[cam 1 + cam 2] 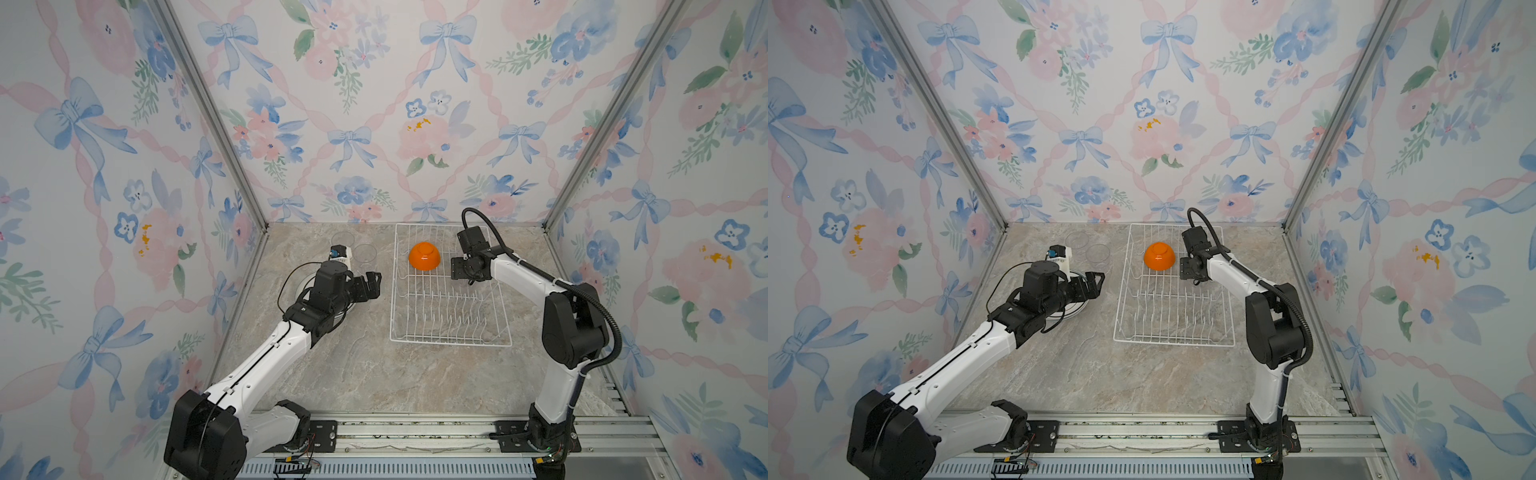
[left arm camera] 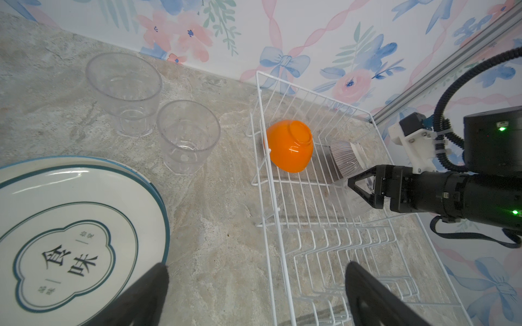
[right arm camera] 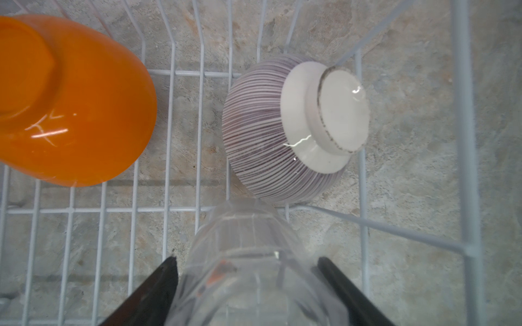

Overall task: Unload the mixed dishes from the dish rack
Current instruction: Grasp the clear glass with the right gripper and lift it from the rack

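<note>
The right hand (image 3: 246, 258) straddles an upturned clear ribbed tumbler (image 3: 240, 225) inside the white wire dish rack (image 1: 451, 344); I cannot tell whether it is clamped. The left hand (image 2: 254, 265) is spread apart above the table (image 1: 374, 374).

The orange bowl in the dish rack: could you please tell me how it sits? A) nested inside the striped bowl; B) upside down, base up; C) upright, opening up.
B: the orange bowl shows its foot ring uppermost, rim toward the dish rack wires, apart from the striped bowl.
</note>
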Robot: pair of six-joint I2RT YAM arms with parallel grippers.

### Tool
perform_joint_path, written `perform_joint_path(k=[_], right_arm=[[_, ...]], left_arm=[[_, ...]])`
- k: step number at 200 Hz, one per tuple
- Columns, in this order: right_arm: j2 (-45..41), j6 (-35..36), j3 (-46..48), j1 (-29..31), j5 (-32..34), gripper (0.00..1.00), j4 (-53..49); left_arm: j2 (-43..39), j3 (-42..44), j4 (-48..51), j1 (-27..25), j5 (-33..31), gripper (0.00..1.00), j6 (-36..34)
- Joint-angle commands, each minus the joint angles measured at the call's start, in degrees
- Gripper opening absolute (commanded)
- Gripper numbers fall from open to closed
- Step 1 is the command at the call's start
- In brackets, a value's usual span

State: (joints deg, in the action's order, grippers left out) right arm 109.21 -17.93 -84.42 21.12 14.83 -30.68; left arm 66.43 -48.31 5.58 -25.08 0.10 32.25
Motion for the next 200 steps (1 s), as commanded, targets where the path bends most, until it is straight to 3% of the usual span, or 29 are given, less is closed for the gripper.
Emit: perform_joint_path(k=[1,28,93,136,200], right_arm=[[-0.5,-1.0,-0.8,0.5,0.0,0.72,-1.4],[-2.6,-2.3,-0.2,0.6,-0.7,0.63,-2.1],[-11.5,-7.7,1.6,-0.2,-8.1,0.61,0.2],[-17.1,-12.4,1.8,-1.0,-16.3,0.61,0.9],[-27.2,-20.4,5.5,-1.0,-26.9,0.60,5.4]], left_arm=[[-0.4,-0.2,-1.1,0.3,0.9,0.98,1.3],[-0.4,0.2,-1.1,0.3,1.4,0.98,1.9],[0.5,0.5,-3.5,0.3,6.0,0.98,3.0],[4.3,-1.3,-9.7,0.4,14.2,0.98,3.9],[12.1,-4.0,-23.0,-0.5,24.7,0.95,11.3]])
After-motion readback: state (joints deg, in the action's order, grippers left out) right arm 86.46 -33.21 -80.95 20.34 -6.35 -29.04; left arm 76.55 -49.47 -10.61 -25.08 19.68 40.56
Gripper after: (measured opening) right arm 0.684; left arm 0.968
